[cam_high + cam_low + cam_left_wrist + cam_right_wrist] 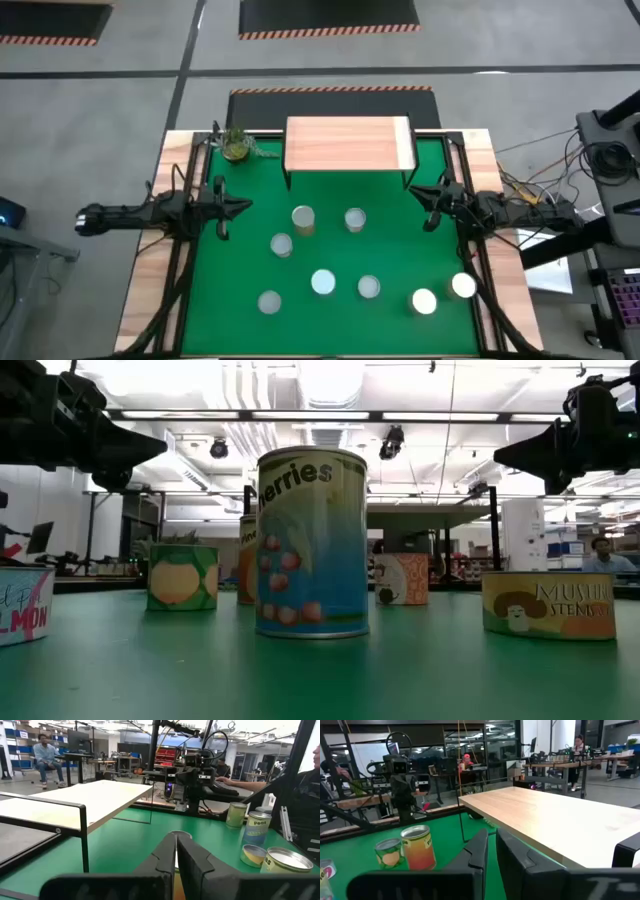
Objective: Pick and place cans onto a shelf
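Several cans stand upright on the green table (220, 300), among them one (303, 218) and another (354, 219) nearest the shelf, and a tall one (312, 542) close in the low view. The shelf (348, 143), a light wood top on thin black legs, stands bare at the far edge. My left gripper (247, 207) hovers shut above the table's left side, pointing right. My right gripper (413, 191) hovers shut at the right, pointing left. Neither has anything between its fingers (165, 851) (479, 849).
A small potted plant (236, 145) sits at the far left corner beside the shelf. Wooden edges (150, 260) frame the green surface. Cables and equipment (600, 170) lie beyond the right edge. People sit at desks in the room behind (46, 757).
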